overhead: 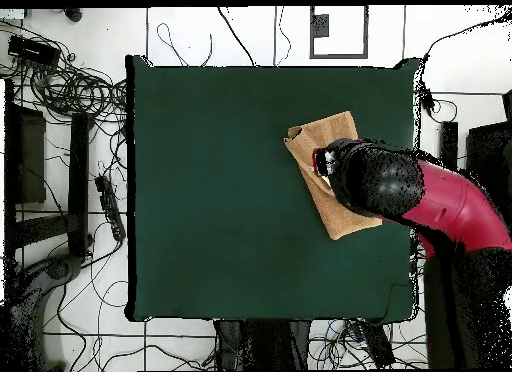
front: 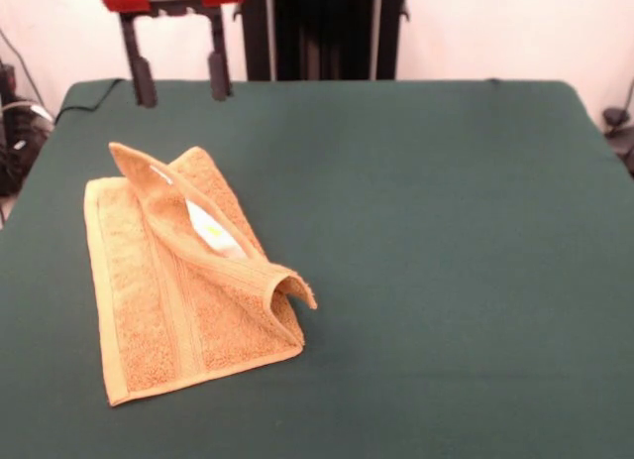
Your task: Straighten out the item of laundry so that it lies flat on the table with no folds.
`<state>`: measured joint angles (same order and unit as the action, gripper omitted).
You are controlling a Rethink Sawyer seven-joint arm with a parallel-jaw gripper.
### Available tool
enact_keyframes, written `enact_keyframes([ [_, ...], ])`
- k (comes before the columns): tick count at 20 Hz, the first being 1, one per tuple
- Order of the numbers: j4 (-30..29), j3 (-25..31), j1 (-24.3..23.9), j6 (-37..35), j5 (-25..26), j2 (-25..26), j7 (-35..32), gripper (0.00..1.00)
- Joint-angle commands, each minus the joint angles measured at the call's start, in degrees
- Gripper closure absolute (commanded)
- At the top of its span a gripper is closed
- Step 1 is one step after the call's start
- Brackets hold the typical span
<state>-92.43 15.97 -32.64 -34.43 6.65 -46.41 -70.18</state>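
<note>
One orange-tan towel [front: 168,281] at left of the front view, on a dark green tabletop [front: 446,241]; one flap folded over diagonally, white tag [front: 213,231] showing, print unreadable. One end effector [front: 179,84] at upper left, raised above the towel, two dark fingers [front: 145,80] spread apart, empty. Pale wall behind; cables on white tiled floor [overhead: 70,48] overhead.
</note>
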Motion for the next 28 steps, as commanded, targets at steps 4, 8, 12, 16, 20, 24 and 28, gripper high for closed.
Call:
enact_keyframes([
  [4,-13.46,-0.94,5.27,10.87,-6.03,4.45,-19.57,0.00],
  [8,-13.66,-1.95,6.68,12.84,-7.94,5.21,-19.82,0.00],
  [12,-12.58,-3.49,9.35,12.72,-10.47,5.88,-20.94,0.00],
  [16,-9.77,-5.47,12.30,12.49,-13.69,7.50,-22.14,0.00],
  [20,-3.93,-8.10,16.23,8.46,-17.45,9.35,-22.96,0.00],
  [24,-1.75,-10.16,18.34,6.77,-20.42,10.13,-23.16,0.00],
  [28,4.16,-12.37,21.61,4.44,-23.60,13.85,-23.70,0.00],
])
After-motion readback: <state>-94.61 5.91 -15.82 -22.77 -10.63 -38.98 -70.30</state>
